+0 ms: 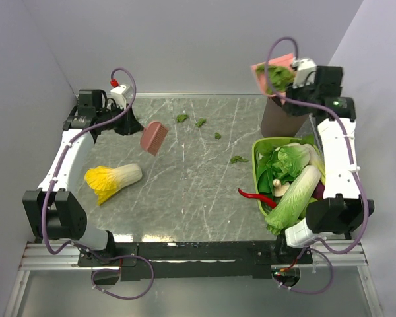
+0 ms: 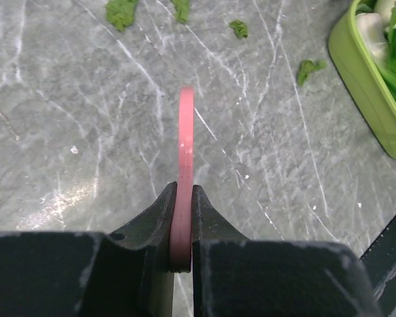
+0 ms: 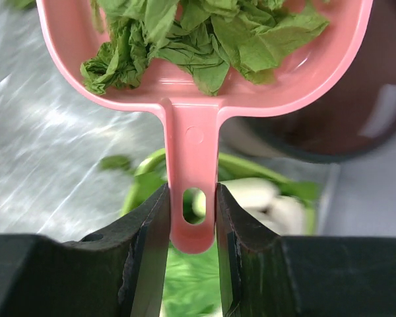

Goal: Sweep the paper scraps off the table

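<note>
Several dark-green paper scraps [image 1: 182, 117] [image 2: 121, 12] lie loose on the far middle of the table [image 1: 185, 191], one of them [image 1: 238, 159] [image 2: 309, 68] close to the green basket. My left gripper [image 1: 137, 127] [image 2: 183, 188] is shut on the thin handle of a pink brush [image 1: 154, 137] [image 2: 185, 132], held at the far left just short of the scraps. My right gripper [image 1: 297, 78] [image 3: 191, 191] is shut on the handle of a pink dustpan [image 1: 259, 69] [image 3: 195, 132]. The pan is raised at the far right, over a brown bin [image 1: 280, 119] [image 3: 356, 119], and holds a heap of crumpled scraps [image 1: 277, 76] [image 3: 198, 33].
A lime-green basket [image 1: 258, 165] [image 2: 369, 86] full of leafy vegetables stands on the right side, with a red chili [image 1: 256, 197] lying against its near left. A yellow-and-white cabbage [image 1: 112, 179] lies at the left. A metal rail [image 1: 185, 254] runs along the near edge.
</note>
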You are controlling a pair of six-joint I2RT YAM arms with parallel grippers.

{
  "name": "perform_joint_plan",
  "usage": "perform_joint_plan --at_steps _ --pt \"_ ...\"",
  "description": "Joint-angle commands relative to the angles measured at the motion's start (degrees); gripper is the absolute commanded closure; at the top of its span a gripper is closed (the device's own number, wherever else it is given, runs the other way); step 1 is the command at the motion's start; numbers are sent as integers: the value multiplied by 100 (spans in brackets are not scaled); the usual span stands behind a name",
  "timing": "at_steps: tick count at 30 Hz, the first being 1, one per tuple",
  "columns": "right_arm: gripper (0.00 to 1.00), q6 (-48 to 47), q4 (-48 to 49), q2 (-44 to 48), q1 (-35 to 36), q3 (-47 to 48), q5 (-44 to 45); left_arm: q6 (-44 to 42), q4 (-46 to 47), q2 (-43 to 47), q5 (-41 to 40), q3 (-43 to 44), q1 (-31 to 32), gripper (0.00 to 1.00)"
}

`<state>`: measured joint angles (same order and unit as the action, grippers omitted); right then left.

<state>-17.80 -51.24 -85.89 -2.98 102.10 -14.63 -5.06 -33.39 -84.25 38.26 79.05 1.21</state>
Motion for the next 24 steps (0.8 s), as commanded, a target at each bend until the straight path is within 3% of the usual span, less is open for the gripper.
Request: perform_joint_plan --at_steps 1,9,12,17,24 --pt "100 181 0 -367 -396 643 469 137 394 119 532 14 19 99" --pt "100 -529 361 -964 -475 1074 3112 260 447 22 692 -3 19 99" --pt "100 -934 597 -1088 -466 1031 3710 251 412 -13 770 -29 19 99" --pt "100 -1365 1098 -1150 -466 882 4284 374 403 -127 955 -74 19 99" --pt "100 -3105 1854 -799 -466 320 4311 471 421 -241 929 -56 19 99"
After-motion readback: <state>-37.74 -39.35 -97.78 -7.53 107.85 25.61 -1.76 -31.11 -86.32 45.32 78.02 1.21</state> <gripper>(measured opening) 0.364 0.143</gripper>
